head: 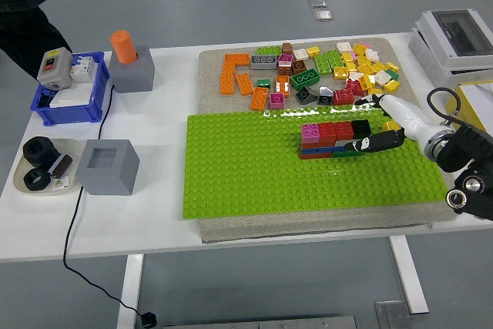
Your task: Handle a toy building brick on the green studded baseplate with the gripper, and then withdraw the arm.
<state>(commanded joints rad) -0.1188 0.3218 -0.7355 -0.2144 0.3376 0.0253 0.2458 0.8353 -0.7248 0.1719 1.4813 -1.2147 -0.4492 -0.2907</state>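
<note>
The green studded baseplate (254,167) lies across the middle of the table. On its right part stands a low stack of bricks (327,140) with pink, red and black bricks on top; the black brick (360,126) is at the right end. My right hand (379,135) comes in from the right edge, white-backed with dark fingers (371,142) stretched toward the stack's right end. The fingers look relaxed and hold nothing, and they lie just beside the black brick. The left arm does not show.
A heap of loose bricks (316,75) lies on the mat behind the baseplate. Two grey blocks (108,166), a blue bin (68,98) and a dish of black parts (42,163) stand at the left. A grey box (458,40) sits far right. A person's dark sleeve (27,5) shows top left.
</note>
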